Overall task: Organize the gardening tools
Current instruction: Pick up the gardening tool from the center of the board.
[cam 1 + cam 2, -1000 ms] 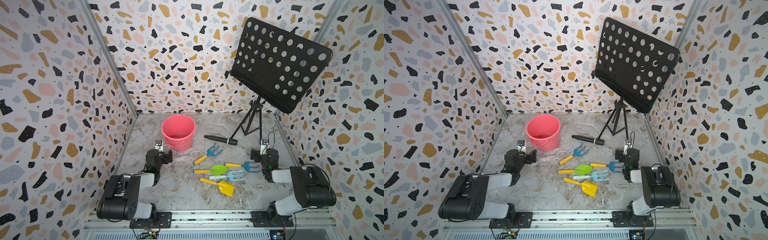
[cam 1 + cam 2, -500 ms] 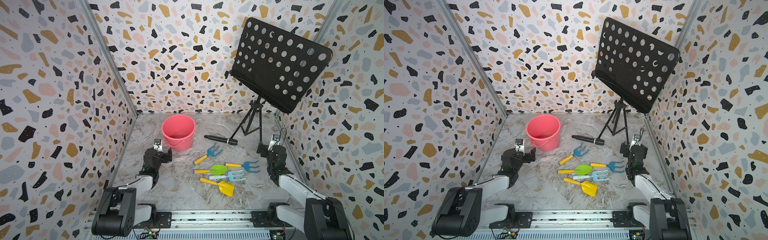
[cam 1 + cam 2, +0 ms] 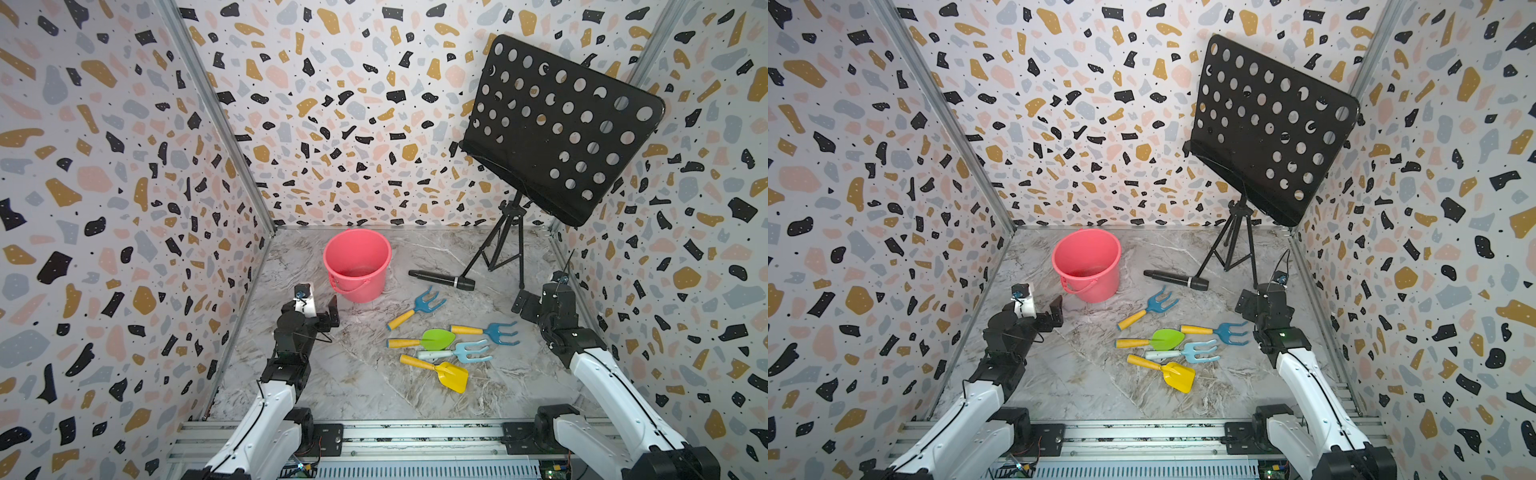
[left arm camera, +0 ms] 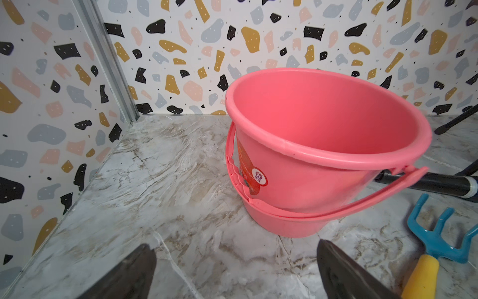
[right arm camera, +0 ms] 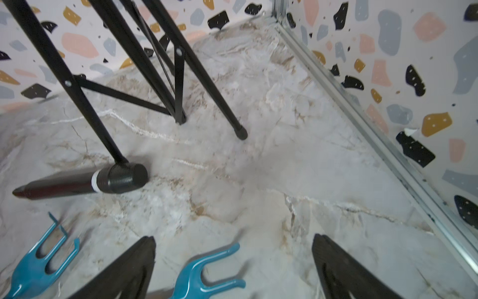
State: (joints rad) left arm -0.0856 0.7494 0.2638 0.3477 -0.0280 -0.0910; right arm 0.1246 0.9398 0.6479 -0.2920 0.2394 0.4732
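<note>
Several toy gardening tools lie loose on the marble floor, seen in both top views: a blue fork (image 3: 417, 309) nearest the bucket, a second blue fork (image 3: 486, 332), a green trowel (image 3: 424, 340), a light-blue rake (image 3: 457, 353) and a yellow shovel (image 3: 440, 372). My left gripper (image 3: 318, 305) hangs open and empty just left of the pink bucket (image 3: 357, 266), which fills the left wrist view (image 4: 323, 155). My right gripper (image 3: 540, 297) is open and empty by the right wall. In the right wrist view the second blue fork's tines (image 5: 204, 271) lie below its spread fingers (image 5: 234, 239).
A black microphone (image 3: 442, 279) lies behind the tools, next to a foot of the black music stand's tripod (image 3: 498, 249). The stand's perforated desk (image 3: 557, 124) overhangs the back right corner. Patterned walls close in three sides; a metal rail (image 3: 415, 432) runs along the front.
Both arms have unfolded and risen from their low rest pose. The right gripper has moved slightly toward the front and the right wall. Both grippers stay open; the tools have not moved.
</note>
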